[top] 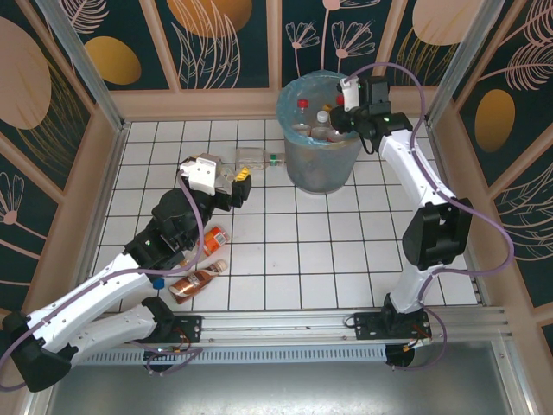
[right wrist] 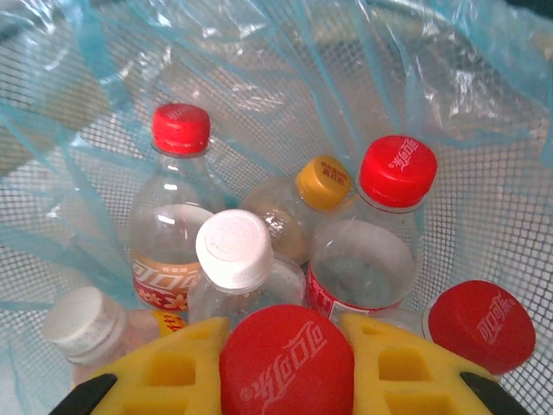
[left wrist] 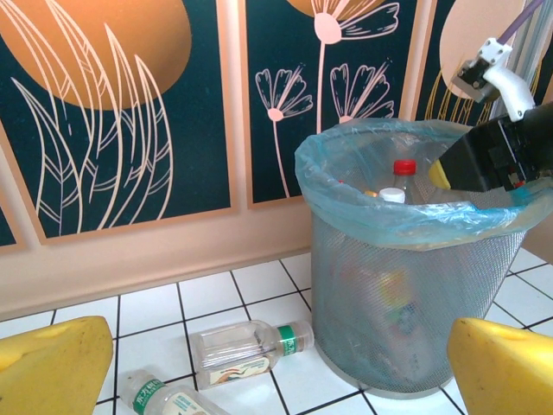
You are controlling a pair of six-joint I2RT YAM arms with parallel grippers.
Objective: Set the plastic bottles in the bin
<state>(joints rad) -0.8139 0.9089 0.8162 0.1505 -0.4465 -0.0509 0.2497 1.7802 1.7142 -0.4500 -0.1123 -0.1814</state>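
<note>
White-tiled worktop (top: 285,259): bin (top: 321,164) holds six bottles (right wrist: 173,225), right hand (top: 352,95) above the bin's opening pinches a seventh bottle (right wrist: 285,361) under its red cap, four more bottles (top: 259,158) lie left of the bin, left hand (top: 239,188) spread wide over them.

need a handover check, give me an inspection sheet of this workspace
surface: white tiled table
job's things: bin holds several bottles; four loose bottles lie on tiles left of it
clutter: nothing seen
grippers: left fingers open, high over tiles; right fingers shut on red-capped bottle above bin
cables: purple cables looped along both arms
surroundings: floral wall panels, metal frame
</note>
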